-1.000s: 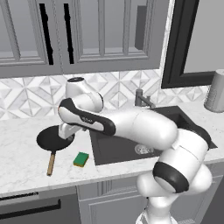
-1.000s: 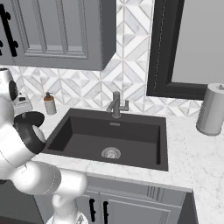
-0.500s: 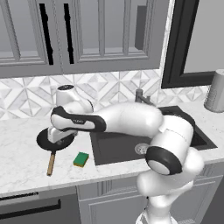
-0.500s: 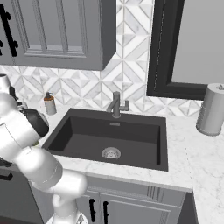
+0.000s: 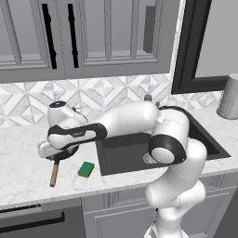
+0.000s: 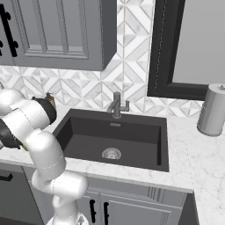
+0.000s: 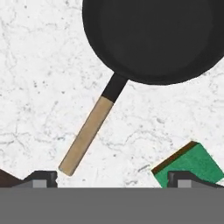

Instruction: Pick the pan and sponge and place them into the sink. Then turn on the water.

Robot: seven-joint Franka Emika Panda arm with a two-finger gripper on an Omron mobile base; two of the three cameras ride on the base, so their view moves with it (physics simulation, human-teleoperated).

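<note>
The black pan (image 7: 153,35) lies on the marble counter, its wooden handle (image 7: 89,131) pointing toward my gripper (image 7: 113,178). The gripper hangs open above the end of the handle, its dark fingertips (image 7: 41,177) wide apart with nothing between them. The green sponge (image 7: 192,164) lies just beside the other fingertip. From the left base view my gripper (image 5: 56,157) covers most of the pan (image 5: 65,154); the handle (image 5: 54,173) sticks out toward the counter's front, and the sponge (image 5: 86,168) lies to its right. The dark sink (image 6: 132,132) with its faucet (image 6: 116,105) is to the right.
A small soap dispenser (image 6: 49,99) stands at the sink's back left corner. A grey cylinder (image 6: 213,110) stands on the counter at the far right. Wall cabinets (image 5: 93,37) hang above the counter. My arm (image 5: 125,121) spans the sink's (image 5: 125,153) left part.
My arm has swung left and folded down, bringing the hand low over the pan. The jaws stayed open; pan and sponge have not moved.
</note>
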